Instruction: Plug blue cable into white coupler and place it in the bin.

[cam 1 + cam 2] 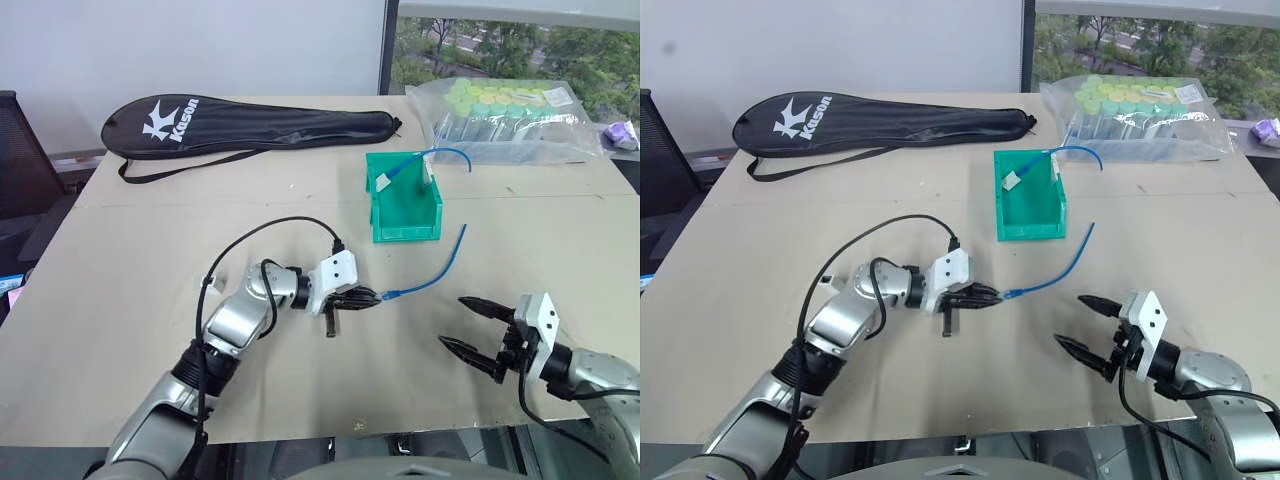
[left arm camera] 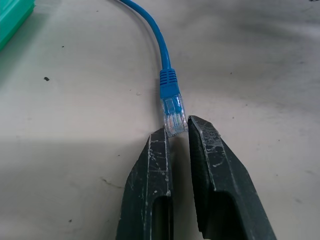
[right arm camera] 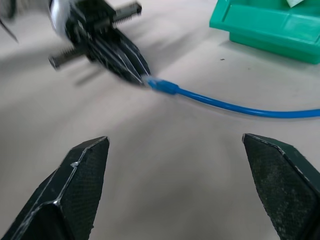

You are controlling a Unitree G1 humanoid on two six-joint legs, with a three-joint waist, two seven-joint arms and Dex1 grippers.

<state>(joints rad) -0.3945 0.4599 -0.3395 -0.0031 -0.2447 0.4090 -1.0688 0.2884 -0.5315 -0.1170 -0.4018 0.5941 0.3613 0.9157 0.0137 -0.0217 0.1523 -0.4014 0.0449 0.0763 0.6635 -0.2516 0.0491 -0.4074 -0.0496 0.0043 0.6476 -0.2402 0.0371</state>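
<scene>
Where the worktop (image 1: 150, 330) comes nearest the robot, the right gripper (image 1: 472, 328) hangs low over the bare tan surface with its jaws spread wide and nothing between them. In the right wrist view its two black fingertips (image 3: 85, 165) stand far apart, framing the stretch of blue cable (image 1: 432, 272) beyond.

A little further in and toward the middle, the left gripper (image 1: 372, 297) points across to the right, close to the surface. Its jaws are pinched narrow on the clear plug (image 2: 173, 116) at the near end of the blue cable; the left wrist view shows the plug's tip caught between the two scratched black fingers (image 2: 156, 165), with the blue strain boot just past them.

From that plug the blue cable lies on the worktop, curving up and to the right, its far end rising free near the front right corner of the bin (image 1: 383, 228).

The green bin sits beyond, near the middle of the worktop. Inside it lies a second blue cable (image 1: 455, 153) with a small white piece (image 1: 385, 182) at its end, resting against the bin's inner wall, while its other end arches out over the right rim. Whether that white piece is the white coupler cannot be told.

Behind the bin to the right lies a clear bag of green-capped tubes (image 1: 505, 118). At the far left a black racket case (image 1: 250, 125) lies lengthwise.
</scene>
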